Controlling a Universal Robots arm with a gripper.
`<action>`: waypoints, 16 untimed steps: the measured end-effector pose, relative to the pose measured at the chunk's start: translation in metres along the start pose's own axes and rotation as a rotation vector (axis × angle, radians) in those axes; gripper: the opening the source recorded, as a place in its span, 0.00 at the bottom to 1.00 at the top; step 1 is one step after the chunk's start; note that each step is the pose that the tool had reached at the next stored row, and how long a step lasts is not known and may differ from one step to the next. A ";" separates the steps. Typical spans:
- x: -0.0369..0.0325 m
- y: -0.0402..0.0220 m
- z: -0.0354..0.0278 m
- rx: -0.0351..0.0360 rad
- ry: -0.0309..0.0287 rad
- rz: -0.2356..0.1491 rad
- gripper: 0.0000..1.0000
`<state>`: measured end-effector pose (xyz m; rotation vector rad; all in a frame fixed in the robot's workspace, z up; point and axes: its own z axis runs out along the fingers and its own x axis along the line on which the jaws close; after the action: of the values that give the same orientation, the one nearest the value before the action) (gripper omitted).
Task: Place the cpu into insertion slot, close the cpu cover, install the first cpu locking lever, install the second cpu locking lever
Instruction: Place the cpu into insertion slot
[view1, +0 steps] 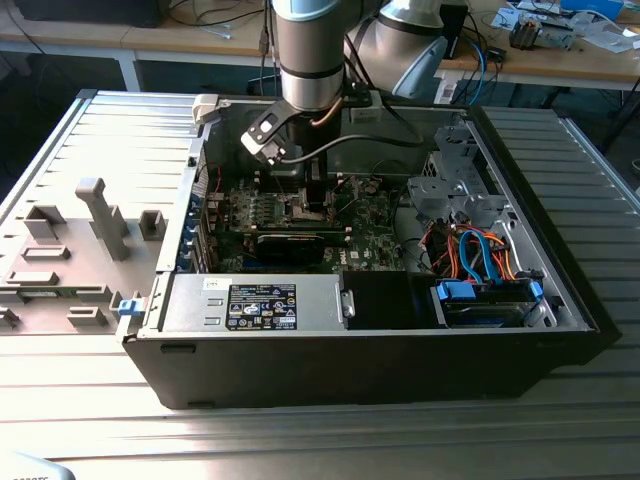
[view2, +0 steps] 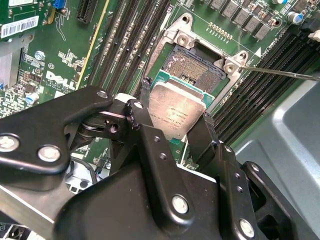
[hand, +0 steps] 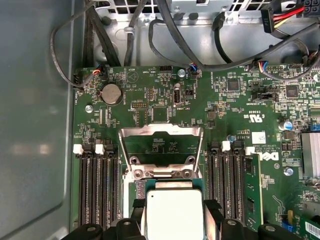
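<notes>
Gripper (view2: 176, 107) linkage sits closest, black, clamped on the cpu (view2: 175, 114) by two opposite edges. cpu: flat square, silver-grey lid with faint print, green substrate edge showing. It hangs tilted over the near edge of the insertion slot (view2: 194, 67); can't tell if it touches. Slot: dark contact field, silver rim. cpu cover (hand: 161, 131) is flipped up, with board visible through its window in the first wrist view. A thin metal rod (view2: 285, 73) runs out from a slot corner. Black memory slots (hand: 97, 185) flank the socket on both sides. A coin cell (hand: 111, 93) and loose black cables (hand: 200, 45) lie beyond the cover. In the exterior view the arm reaches down into the open computer case (view1: 350, 370), which lies on a ribbed metal surface (view1: 300, 440). The case holds the green motherboard (hand: 240, 110), a long black expansion card (view1: 290, 243), a power supply (view1: 255, 303) and a blue drive caddy (view1: 485, 300). Grey fixture blocks (view1: 100, 215) stand on the exterior view's left.
</notes>
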<state>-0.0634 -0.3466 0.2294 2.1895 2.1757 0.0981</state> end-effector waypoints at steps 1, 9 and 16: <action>0.0003 0.0000 0.0003 -0.0001 0.0001 0.000 0.55; 0.0000 -0.0051 0.0079 0.0000 0.0007 -0.007 0.55; -0.0002 -0.0083 0.0146 0.0000 0.0010 -0.012 0.55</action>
<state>-0.0704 -0.3467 0.2142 2.1765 2.1892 0.0987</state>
